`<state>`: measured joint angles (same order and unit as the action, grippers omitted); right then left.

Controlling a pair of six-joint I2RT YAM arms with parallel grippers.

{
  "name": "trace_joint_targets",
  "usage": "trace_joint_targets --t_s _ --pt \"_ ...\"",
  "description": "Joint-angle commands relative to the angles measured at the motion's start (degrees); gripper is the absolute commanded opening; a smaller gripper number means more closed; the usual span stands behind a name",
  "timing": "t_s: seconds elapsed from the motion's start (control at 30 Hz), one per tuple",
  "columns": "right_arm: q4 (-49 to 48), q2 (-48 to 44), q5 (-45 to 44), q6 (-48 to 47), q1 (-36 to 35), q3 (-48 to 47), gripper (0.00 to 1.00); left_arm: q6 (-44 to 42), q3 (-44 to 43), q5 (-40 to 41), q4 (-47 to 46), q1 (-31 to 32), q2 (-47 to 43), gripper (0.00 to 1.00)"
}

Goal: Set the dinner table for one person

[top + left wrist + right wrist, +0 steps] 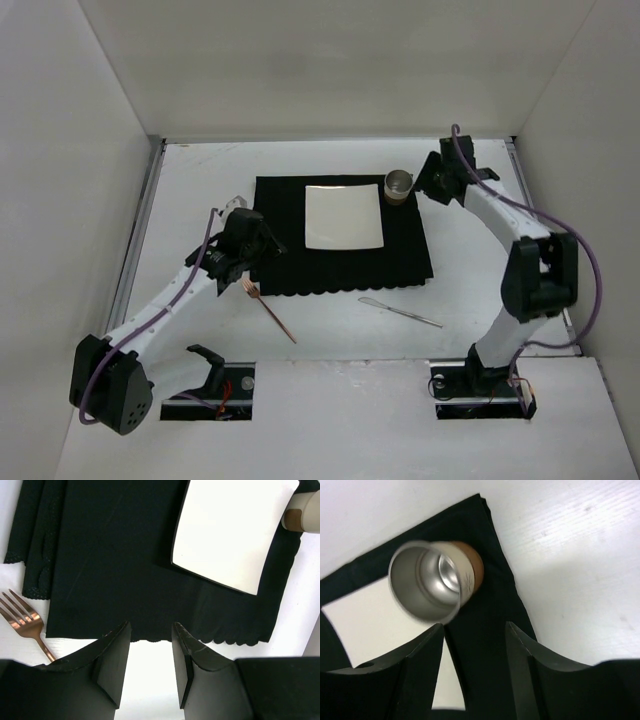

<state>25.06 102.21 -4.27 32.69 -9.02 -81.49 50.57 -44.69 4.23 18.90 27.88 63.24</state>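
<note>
While both arms hang empty, the large matte white dinner table [200,180] spreads beneath them, carrying a black scallop-edged cloth mat [280,215] near its centre. A square pale plate [343,216] lies on the mat, with a steel cup with a brown base [398,186] just beside its far right corner. The left gripper [150,627], jaws apart, hovers by the mat's near-left edge, close to a copper fork [268,308]. The right gripper [475,627], likewise parted, sits near the cup. A silver knife [400,312] lies on bare tabletop.
</note>
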Motion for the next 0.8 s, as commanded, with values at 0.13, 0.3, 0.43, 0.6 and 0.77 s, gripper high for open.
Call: trace_joint_targets --t_s 0.13,0.3,0.43,0.6,0.77 --pt "3.4 -28.61 -1.09 -3.87 -4.37 23.1 0.42 -2.22 -1.72 -2.21 -0.61 -1.82 -2.25 0.37" --pt "17.35 -40.5 -2.23 -0.79 -14.03 31.65 0.22 -3.28 -1.55 -3.08 -1.49 -2.0 -2.42 0.37" --pt "31.25 -40.35 -4.25 -0.34 -23.61 30.79 0.28 -3.54 -0.14 -4.14 -2.98 -2.35 -3.47 0.37" --pt "36.12 -34.64 -7.94 -3.76 -28.82 29.9 0.43 -3.37 2.23 -6.16 -4.39 -2.96 -5.67 0.37" --pt "33.83 -29.54 -6.71 -8.33 -29.43 29.29 0.49 -3.28 3.73 -7.65 -4.13 -4.28 -8.83 0.37"
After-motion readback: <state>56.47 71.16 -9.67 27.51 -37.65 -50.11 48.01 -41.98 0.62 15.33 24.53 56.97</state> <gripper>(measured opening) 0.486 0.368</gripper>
